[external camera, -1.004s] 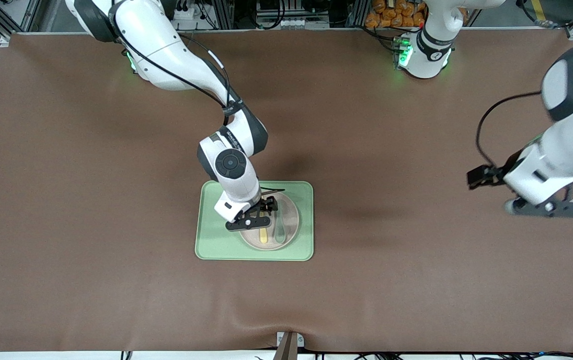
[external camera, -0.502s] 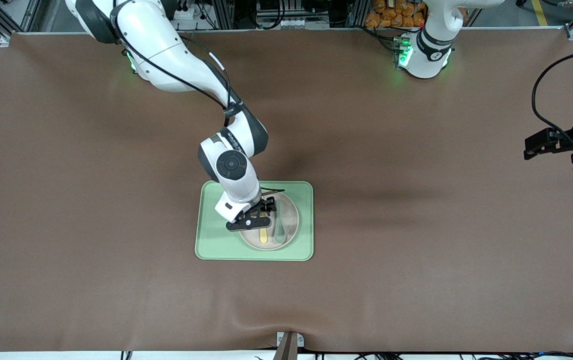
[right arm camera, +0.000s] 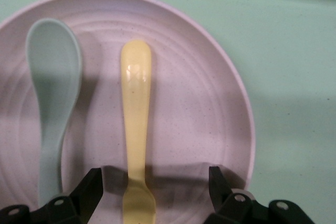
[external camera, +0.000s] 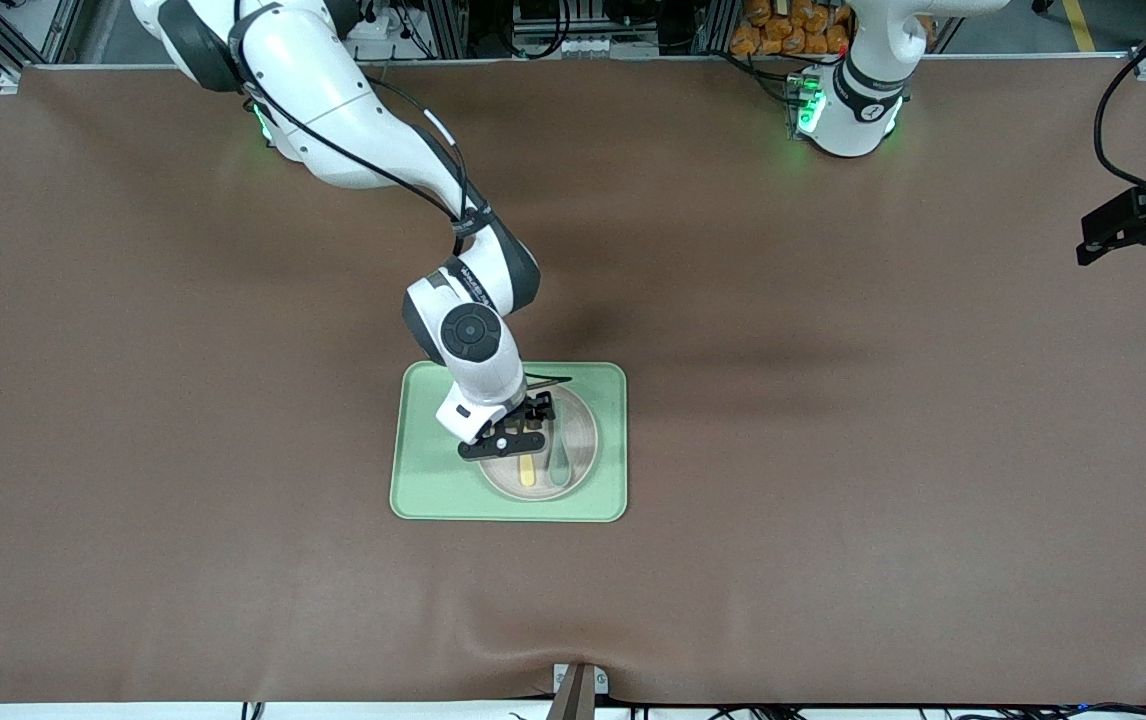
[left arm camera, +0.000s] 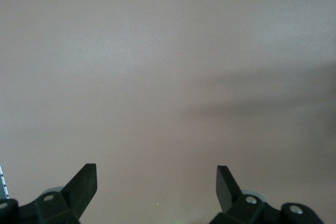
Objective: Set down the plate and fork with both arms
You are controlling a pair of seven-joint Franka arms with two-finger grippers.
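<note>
Right gripper (external camera: 518, 440), fingers spread, poised low over the plate (external camera: 583, 440) with the fork (external camera: 528, 470) lying directly between and below its open fingers; in the right wrist view the fork (right arm camera: 137, 129) runs lengthwise through the gap, its tined end closest to the gripper (right arm camera: 155, 195), touching neither finger. A grey-green spoon (external camera: 560, 463) lies on the plate just beside the fork, outside the fingers' span. The plate rests on a light-green tray (external camera: 433, 480) on the table (external camera: 833, 500). Over the last second the right gripper has shifted only slightly above the fork, while the left arm has swung away toward its own end of the table and now sits almost out of the front view. The left gripper (left arm camera: 156, 182), also open and empty, hangs over bare table well apart from the tray. Interpretation: with the left arm withdrawn, the fork grasp appears imminent but not yet made; the plate remains unhandled.
</note>
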